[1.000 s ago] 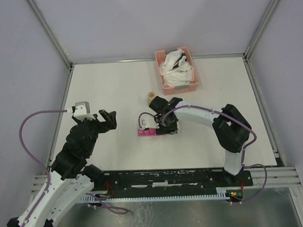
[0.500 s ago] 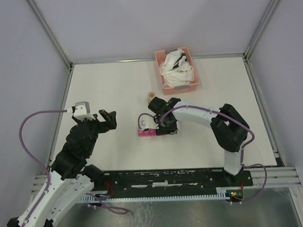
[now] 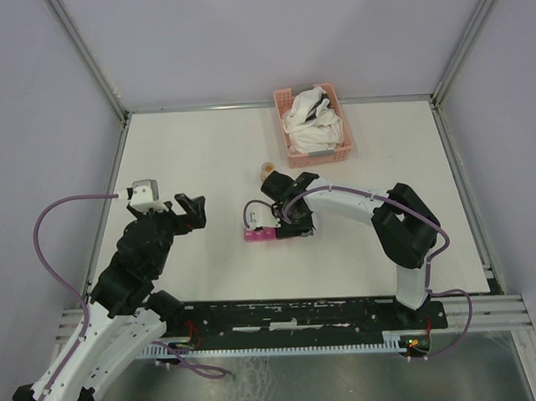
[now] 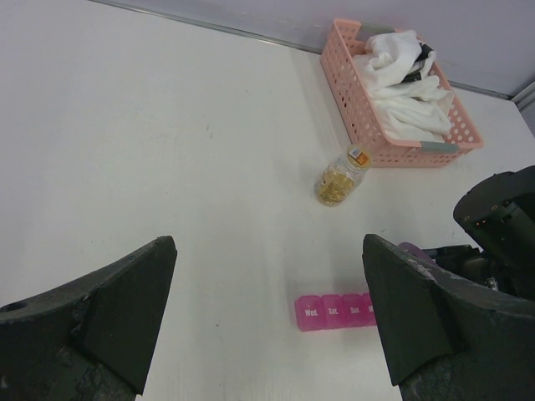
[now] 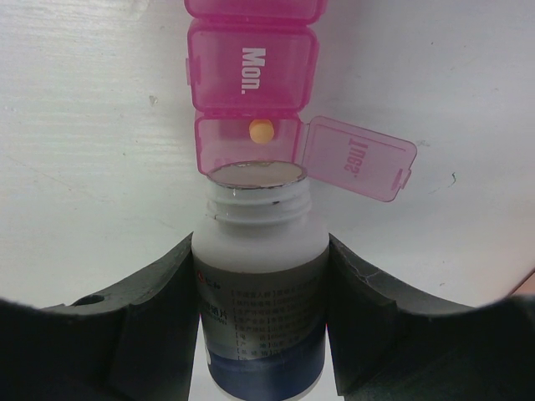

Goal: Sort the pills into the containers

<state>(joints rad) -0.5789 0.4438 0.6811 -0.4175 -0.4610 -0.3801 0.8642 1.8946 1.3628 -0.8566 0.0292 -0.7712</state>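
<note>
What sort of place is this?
Probably a lab test cell: white table boxed by aluminium rails and plain walls, two robot arms bolted at its near edge, staged props like the pill box.

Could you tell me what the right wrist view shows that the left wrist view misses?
Right wrist only: a white bottle gripped in the right claw, its mouth at an open compartment holding one orange pill. Left wrist only: a pink basket of white cloths and a jar of yellow pills. Both: the magenta pill box on the white table.
</note>
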